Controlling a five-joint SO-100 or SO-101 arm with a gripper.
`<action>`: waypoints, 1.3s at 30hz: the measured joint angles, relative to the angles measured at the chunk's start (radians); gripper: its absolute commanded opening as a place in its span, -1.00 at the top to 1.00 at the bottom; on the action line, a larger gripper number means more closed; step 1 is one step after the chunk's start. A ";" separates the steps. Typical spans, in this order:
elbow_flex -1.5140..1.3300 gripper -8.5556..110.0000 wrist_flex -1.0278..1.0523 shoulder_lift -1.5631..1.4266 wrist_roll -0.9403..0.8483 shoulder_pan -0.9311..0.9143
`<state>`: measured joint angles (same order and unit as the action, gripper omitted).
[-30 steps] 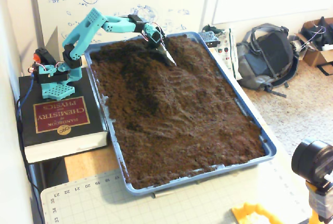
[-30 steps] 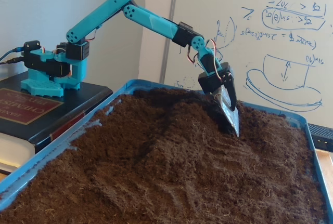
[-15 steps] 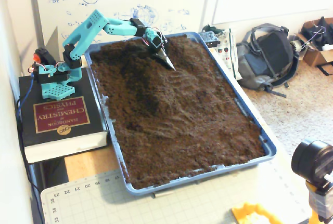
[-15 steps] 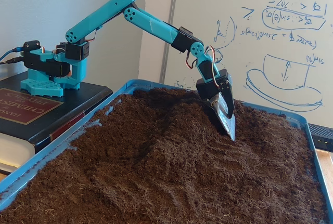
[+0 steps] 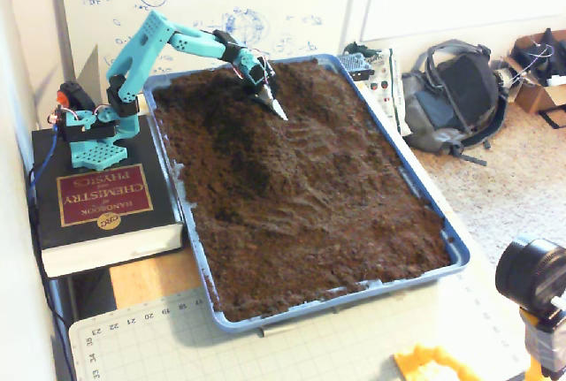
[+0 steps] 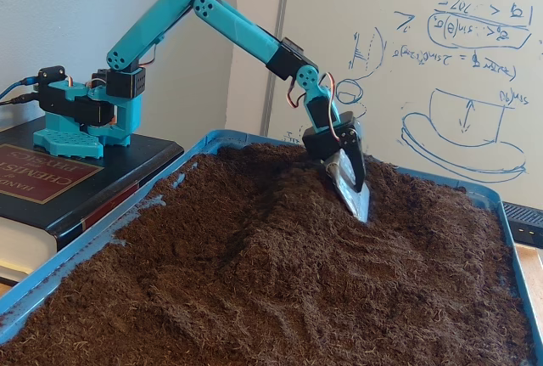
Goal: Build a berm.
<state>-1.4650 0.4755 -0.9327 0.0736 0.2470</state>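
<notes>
One teal arm reaches from upper left, its gripper [image 5: 277, 110] [image 6: 360, 206] tip-down in soil on the berm [image 5: 261, 147] [image 6: 280, 213]; I cannot tell if its jaws are parted.

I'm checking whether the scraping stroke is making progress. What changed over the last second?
The pincer slid leftward across the soil toward the arm's base in both fixed views, its blade tip staying at the surface, the arm's elbow rising. Nothing was gripped or released. The berm, blue tray and book look unchanged.
</notes>
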 measured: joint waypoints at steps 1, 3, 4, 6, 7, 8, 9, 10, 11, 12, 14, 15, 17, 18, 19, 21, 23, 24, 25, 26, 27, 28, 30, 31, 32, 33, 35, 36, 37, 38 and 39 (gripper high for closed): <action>-0.014 0.85 0.000 -0.012 0.000 0.003; -0.026 0.85 0.000 -0.031 0.000 0.008; -0.029 0.85 0.000 -0.038 0.000 0.009; -0.031 0.85 0.002 -0.046 0.000 0.011; -0.031 0.85 0.005 -0.052 0.000 0.011; -0.031 0.85 0.009 -0.057 0.000 0.011; -0.032 0.85 0.012 -0.066 0.000 0.011; -0.032 0.85 0.014 -0.077 0.000 0.011; -0.032 0.85 0.014 -0.089 0.000 0.011; -0.032 0.85 0.014 -0.104 0.000 0.012; -0.035 0.85 0.014 -0.137 0.000 0.012; -0.035 0.85 0.015 -0.152 0.000 0.014; -0.035 0.85 0.015 -0.195 0.000 0.015; -0.035 0.85 0.015 -0.215 0.000 0.015; -0.035 0.85 0.015 -0.239 0.000 0.017; -0.035 0.85 0.015 -0.281 0.000 0.018; -0.035 0.85 0.015 -0.311 0.000 0.018; -0.035 0.85 0.015 -0.319 0.000 0.012; -0.035 0.85 0.015 -0.321 0.000 0.003; -0.035 0.85 0.015 -0.321 0.000 -0.012; -0.035 0.85 0.015 -0.321 0.000 -0.028; -0.035 0.85 0.015 -0.321 0.000 -0.044; -0.035 0.85 0.006 -0.321 0.000 -0.083; -0.035 0.85 -0.011 -0.321 0.000 -0.103; -0.035 0.85 -0.031 -0.321 0.000 -0.120; -0.035 0.85 -0.057 -0.319 0.000 -0.137; -0.034 0.85 -0.123 -0.299 0.000 -0.166; -0.034 0.85 -0.158 -0.279 0.000 -0.178; -0.034 0.85 -0.192 -0.256 0.000 -0.186; -0.034 0.85 -0.221 -0.230 0.000 -0.195; -0.035 0.85 -0.249 -0.206 0.000 -0.202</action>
<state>-1.5002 0.2270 -1.1382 0.0736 0.0445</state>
